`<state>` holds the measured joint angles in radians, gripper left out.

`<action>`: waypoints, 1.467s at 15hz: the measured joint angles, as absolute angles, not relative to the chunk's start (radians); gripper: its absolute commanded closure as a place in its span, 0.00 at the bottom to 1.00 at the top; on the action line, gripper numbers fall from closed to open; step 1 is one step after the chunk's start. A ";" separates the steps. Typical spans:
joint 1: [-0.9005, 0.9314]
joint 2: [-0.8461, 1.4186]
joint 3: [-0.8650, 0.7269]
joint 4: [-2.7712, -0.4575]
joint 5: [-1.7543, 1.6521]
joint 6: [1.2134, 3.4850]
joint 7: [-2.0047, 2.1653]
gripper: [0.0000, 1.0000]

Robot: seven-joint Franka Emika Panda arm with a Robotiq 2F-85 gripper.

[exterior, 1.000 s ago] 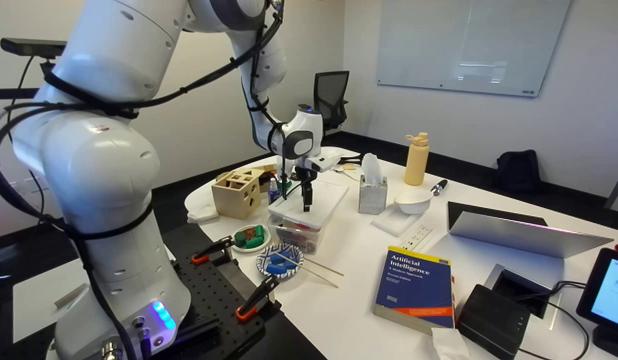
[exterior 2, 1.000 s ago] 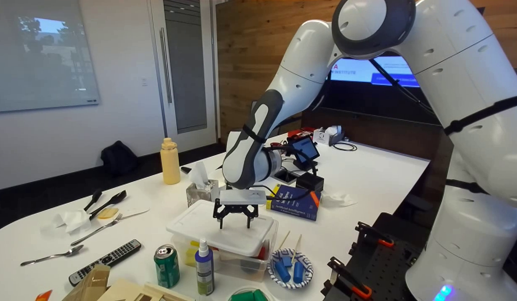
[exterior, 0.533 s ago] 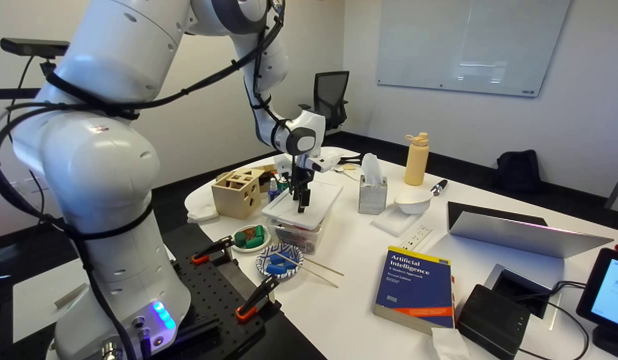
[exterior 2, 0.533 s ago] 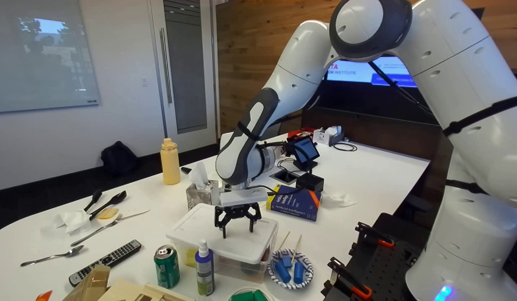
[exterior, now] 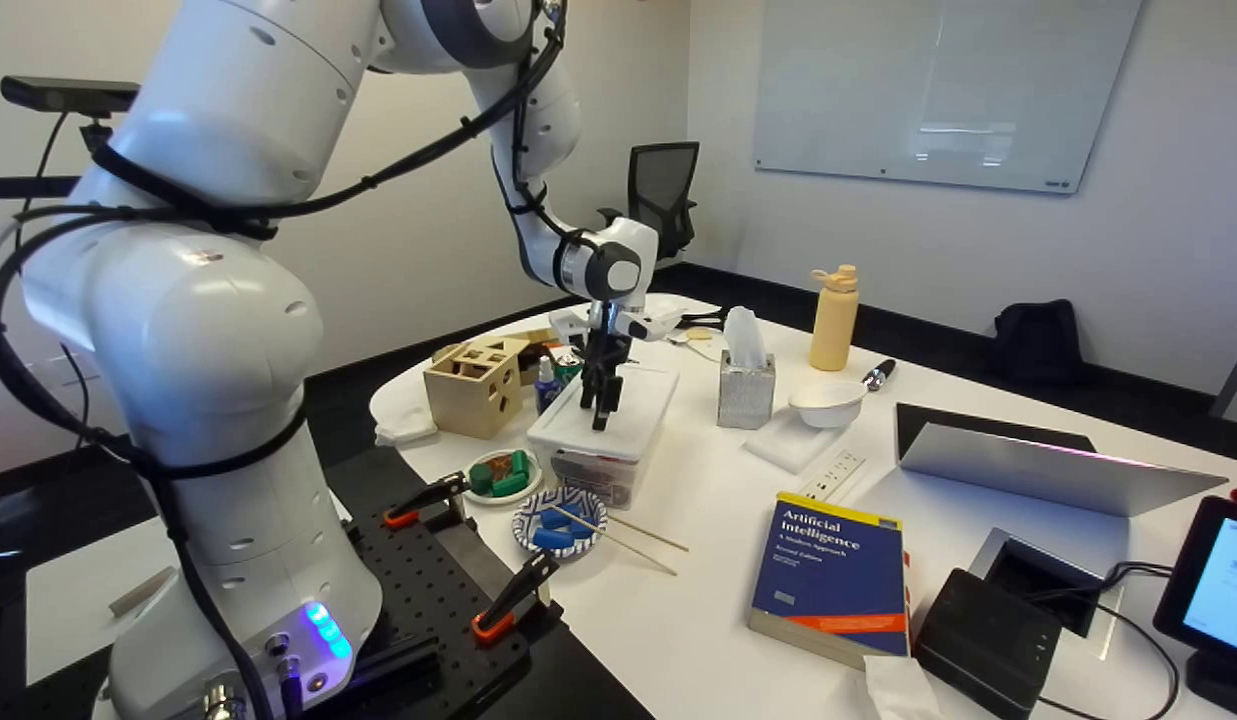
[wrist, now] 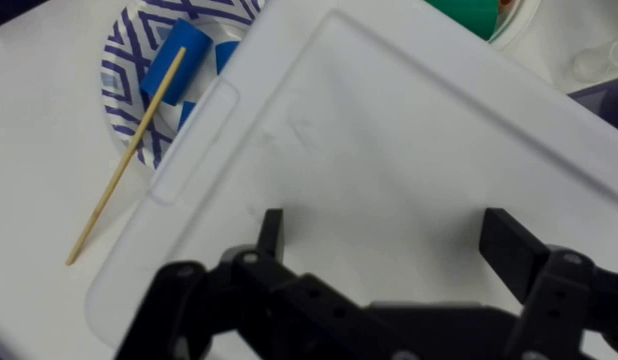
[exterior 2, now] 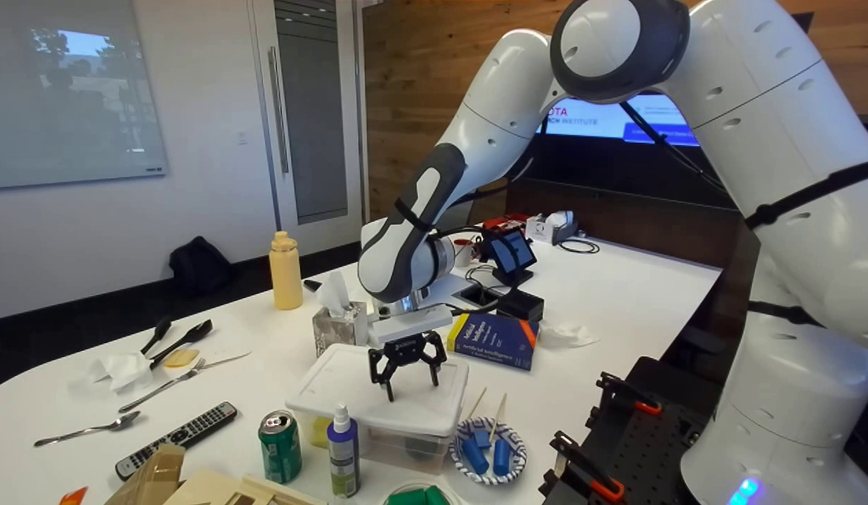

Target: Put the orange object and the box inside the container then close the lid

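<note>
The whitish lid [exterior: 633,400] lies flat over the top of the clear plastic container [exterior 2: 405,449], lined up with its rim in both exterior views. Through the tub's wall a yellow patch [exterior 2: 318,431] and darker shapes show; which of them is the orange object or the box I cannot tell. My gripper [exterior 2: 412,393] points down at the lid's middle, its tips at or just above the surface; contact cannot be told. In the wrist view, the fingers [wrist: 511,250] stand wide apart with only the lid [wrist: 368,125] beneath them.
Close around the tub are a patterned bowl [exterior 2: 456,459] of blue blocks, a plate [exterior: 473,485] of green blocks, a spray bottle [exterior 2: 344,456], a green can [exterior 2: 279,449], a wooden box [exterior: 458,395] and a tissue box [exterior: 746,395]. A book [exterior: 838,575] lies farther off.
The lid, skewed on the tub a second ago, has shifted and turned to sit square on it. My gripper has tilted and moved slightly with it, staying open.
</note>
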<state>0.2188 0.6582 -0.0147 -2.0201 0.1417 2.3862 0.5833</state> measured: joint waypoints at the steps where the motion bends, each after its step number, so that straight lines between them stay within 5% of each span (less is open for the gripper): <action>1: 0.225 0.661 -0.022 -2.016 0.129 2.382 0.594 0.00; 13: 0.230 0.675 -0.033 -1.980 0.116 2.354 0.598 0.00; 22: 0.156 0.450 -0.059 -2.060 0.120 2.317 0.497 0.00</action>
